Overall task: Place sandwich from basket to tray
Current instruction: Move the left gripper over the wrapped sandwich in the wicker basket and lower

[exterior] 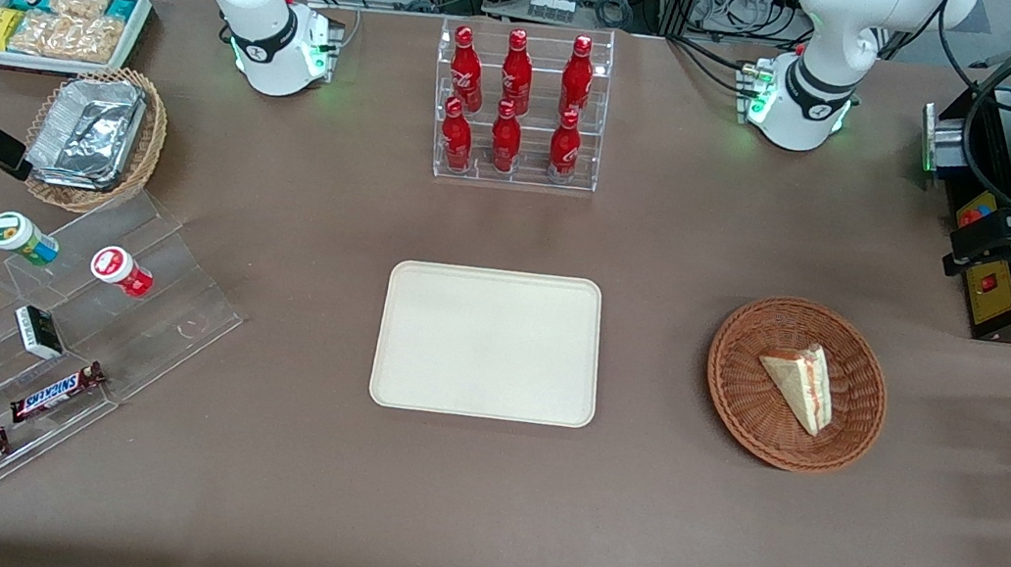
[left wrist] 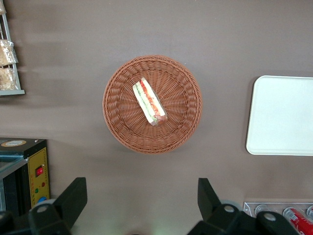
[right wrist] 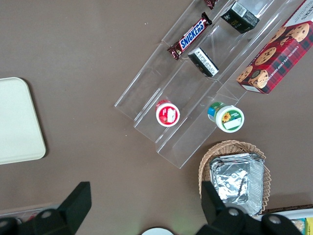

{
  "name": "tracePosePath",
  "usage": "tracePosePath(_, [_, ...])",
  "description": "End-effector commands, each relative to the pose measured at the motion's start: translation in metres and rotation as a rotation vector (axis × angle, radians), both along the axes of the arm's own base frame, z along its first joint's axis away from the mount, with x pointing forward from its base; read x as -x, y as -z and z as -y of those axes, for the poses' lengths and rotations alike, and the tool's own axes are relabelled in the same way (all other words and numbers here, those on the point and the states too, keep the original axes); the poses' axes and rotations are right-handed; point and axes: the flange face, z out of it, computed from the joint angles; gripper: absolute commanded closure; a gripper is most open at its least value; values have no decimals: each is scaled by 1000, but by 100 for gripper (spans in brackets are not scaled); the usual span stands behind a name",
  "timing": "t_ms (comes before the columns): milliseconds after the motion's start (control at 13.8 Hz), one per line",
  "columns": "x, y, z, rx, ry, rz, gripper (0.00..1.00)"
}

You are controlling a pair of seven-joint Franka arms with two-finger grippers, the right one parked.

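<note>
Gripper [left wrist: 139, 200] hangs wide open above the table, well clear of the sandwich [left wrist: 149, 102] lying in the basket [left wrist: 117, 127]; soft and light, it probably wants a gentle pinch across the bread faces.

Sandwich [exterior: 800, 384] lying in basket [exterior: 737, 395], filling stripe showing along one edge. Basket on table [exterior: 473, 516], beside tray [exterior: 489, 343], not touching, toward working arm's end. Hand [exterior: 976, 241] at working arm's end of table, farther from camera than basket, well apart from sandwich.
</note>
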Motion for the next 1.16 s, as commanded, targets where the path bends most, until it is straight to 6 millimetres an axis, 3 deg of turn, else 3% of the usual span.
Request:
tracePosePath(0, [5,-5,3,-4,14,7,0])
tracePosePath(145, [4,-1,3,-3,15,1,0])
tracePosePath(509, [-1,51,1,-45,7,-50,0])
tracePosePath(800, [-6,103,30,-54,-161,-18,0])
tracePosePath(1091, [-8,153,34,-52,-221,-7,0])
